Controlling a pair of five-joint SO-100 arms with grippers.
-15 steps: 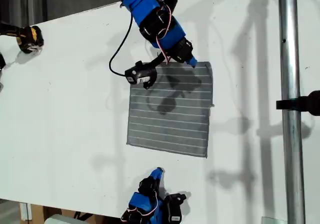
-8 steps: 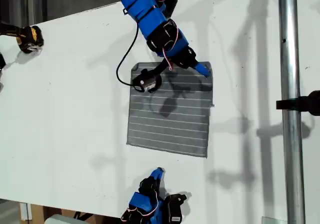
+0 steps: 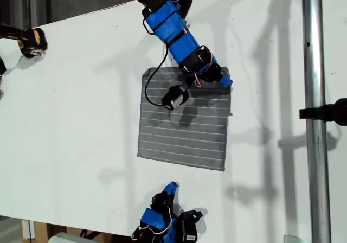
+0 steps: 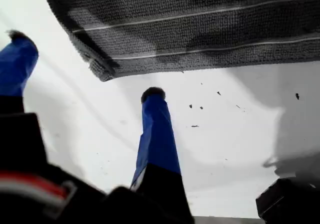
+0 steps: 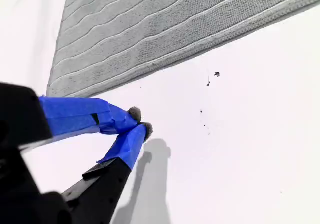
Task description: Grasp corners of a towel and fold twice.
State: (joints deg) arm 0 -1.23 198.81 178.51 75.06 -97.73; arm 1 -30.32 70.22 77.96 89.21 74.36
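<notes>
Grey pale-striped towel (image 3: 184, 118) lies flat; first claw (image 4: 85, 69) gapes empty, second claw (image 5: 139, 123) pinched empty.

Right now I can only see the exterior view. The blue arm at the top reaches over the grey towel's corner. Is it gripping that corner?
Observer: No. The first wrist view shows my first gripper open, with the corner of the towel in the gap between its fingers, unclamped.
Operator: And the arm at the bottom edge?
Observer: That is my second gripper. It is shut on nothing, over bare table, short of the towel's hem.
</notes>
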